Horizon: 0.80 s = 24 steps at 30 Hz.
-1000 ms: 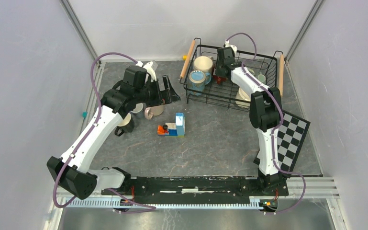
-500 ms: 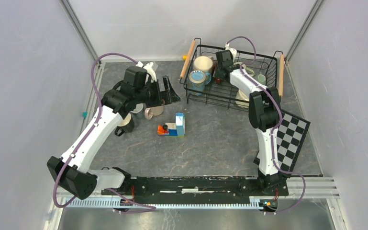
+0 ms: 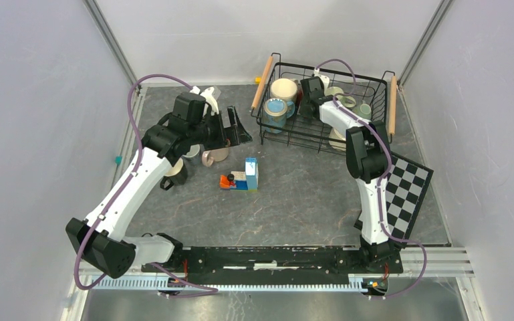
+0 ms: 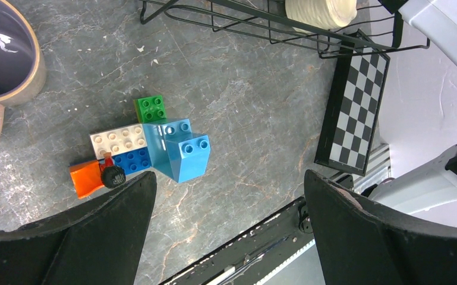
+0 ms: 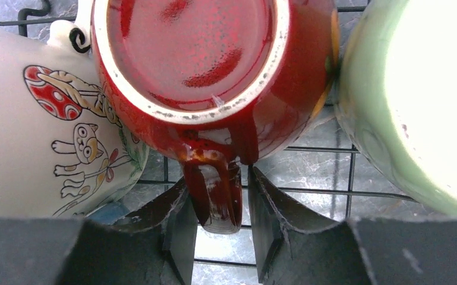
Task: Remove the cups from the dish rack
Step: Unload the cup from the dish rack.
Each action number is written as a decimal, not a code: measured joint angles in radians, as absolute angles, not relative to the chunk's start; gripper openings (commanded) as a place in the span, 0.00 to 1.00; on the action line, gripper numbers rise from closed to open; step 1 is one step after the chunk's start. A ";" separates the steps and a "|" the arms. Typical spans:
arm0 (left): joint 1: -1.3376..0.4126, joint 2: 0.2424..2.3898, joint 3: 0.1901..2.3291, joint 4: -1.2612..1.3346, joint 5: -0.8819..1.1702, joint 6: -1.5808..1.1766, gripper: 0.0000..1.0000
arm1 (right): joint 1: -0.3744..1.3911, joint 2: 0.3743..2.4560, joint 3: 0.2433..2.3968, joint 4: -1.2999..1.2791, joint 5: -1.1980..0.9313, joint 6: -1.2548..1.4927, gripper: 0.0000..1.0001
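1. Grey marbled desk (image 3: 294, 200), walled in pale panels, carries everything. The dish rack (image 3: 307, 130) stands at its far right.
2. Inside the rack the dark red mug (image 5: 214, 65) is packed between a cream mug (image 5: 47, 130) printed with cartoon animals and a pale green mug (image 5: 416, 101). It is close against both, and its handle (image 5: 217, 205) points at the right wrist camera.
3. The right gripper (image 5: 218, 178) has its fingers on either side of that handle. One looks pressed to it and a thin gap shows beside the other, so I judge it not yet clenched.
4. A blue mug (image 3: 275, 110) also waits in the rack. A pink-beige mug (image 3: 215, 156) sits on the desk by the left gripper (image 4: 229, 177), which hangs over the toy blocks (image 4: 154, 151) with fingers spread wide, holding nothing.
5. Risks, as I judge them:
   - A pinch on a glazed handle may let the mug swing or slip.
   - In such tight quarters it could knock its neighbours or snag the wire.
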State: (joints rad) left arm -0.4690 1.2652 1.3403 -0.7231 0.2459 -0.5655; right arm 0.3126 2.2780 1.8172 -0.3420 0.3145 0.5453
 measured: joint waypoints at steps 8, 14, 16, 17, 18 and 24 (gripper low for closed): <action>-0.469 1.265 1.339 -0.723 0.245 -0.566 1.00 | 0.317 2.294 1.818 -0.312 0.314 0.508 0.11; -0.469 1.265 1.339 -0.723 0.246 -0.566 1.00 | 0.318 2.294 1.823 -0.324 0.319 0.469 0.00; -0.469 1.265 1.339 -0.723 0.246 -0.566 1.00 | 0.319 2.294 1.823 -0.324 0.319 0.455 0.00; -0.469 1.265 1.339 -0.723 0.246 -0.566 1.00 | 0.319 2.293 1.823 -0.324 0.319 0.446 0.00; -0.469 1.265 1.339 -0.723 0.246 -0.566 1.00 | 0.320 2.293 1.823 -0.324 0.319 0.438 0.00; -0.469 1.266 1.339 -0.723 0.247 -0.566 1.00 | 0.323 2.288 1.823 -0.340 0.320 0.375 0.00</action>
